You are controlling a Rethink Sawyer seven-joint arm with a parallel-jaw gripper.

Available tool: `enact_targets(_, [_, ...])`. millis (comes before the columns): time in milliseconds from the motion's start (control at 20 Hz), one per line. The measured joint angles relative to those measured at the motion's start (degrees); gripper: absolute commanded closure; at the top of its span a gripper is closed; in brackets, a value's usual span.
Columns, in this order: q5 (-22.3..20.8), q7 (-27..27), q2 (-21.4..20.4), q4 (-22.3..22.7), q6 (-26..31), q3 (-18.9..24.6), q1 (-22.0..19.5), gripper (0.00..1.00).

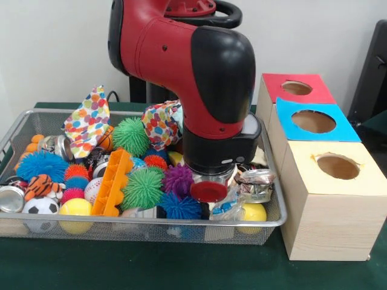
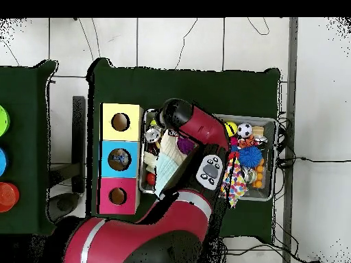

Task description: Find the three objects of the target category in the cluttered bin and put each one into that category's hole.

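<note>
Filling the frame centre, the red and black arm hangs over the right half of the wire bin, wrist down in the clutter; gripper hidden, can't tell its state. Three hole boxes at right: cream, blue, red. Green spiky ball and orange tray sit lower centre.

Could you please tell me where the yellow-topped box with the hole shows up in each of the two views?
Front view: the yellow-topped box is at the lower right, nearest the camera, right of the mesh bin.
Overhead view: the box is upper left of centre, topmost of the three.
Shared landmark: the blue-topped box sits directly next to it in both.
</note>
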Motion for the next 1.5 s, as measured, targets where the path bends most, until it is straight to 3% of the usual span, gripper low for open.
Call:
enact_targets(400, [-4.1,0.0,-0.5,-1.4,0.9,-0.8,-0.4,0.0])
enact_targets(850, [-9.3,0.0,-2.5,-4.4,8.4,-4.1,-0.1,0.0])
enact_targets(1500, [-10.2,0.0,-9.5,-7.2,15.1,-4.3,-1.9,0.0])
